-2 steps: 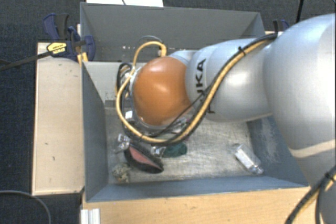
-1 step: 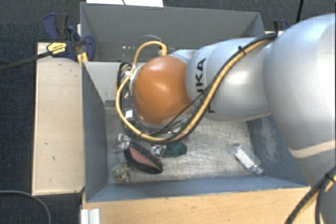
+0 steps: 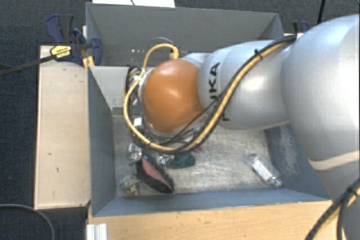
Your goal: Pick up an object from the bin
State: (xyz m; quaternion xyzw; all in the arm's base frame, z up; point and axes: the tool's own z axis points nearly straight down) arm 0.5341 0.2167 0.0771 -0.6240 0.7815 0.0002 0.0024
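The silver arm (image 3: pixel 270 87) reaches in from the right and covers much of the grey metal bin (image 3: pixel 185 28). The bin is a deep box with sloping walls, and its scuffed floor is bare in the middle and toward the right. At the arm's end sits the round orange cover (image 3: pixel 169 95), looped about by yellow and black cables (image 3: pixel 134 115). Below it the gripper (image 3: pixel 149 155) hangs low over the bin's front left part. Whether the fingers are open or closed cannot be told, since the cover and cables hide most of them.

Four loose things lie on the bin's floor. The black and pink thing (image 3: pixel 156 176), long, curved and dark, lies right under the gripper near the front wall. Whether the gripper touches it is unclear. Just beside it to the right is a dark green lump (image 3: pixel 183 161). Well apart, toward the front right, lies a small clear tube-like piece (image 3: pixel 264 170), set at a slant. A little brownish-green scrap (image 3: pixel 129 184) sits in the front left corner.
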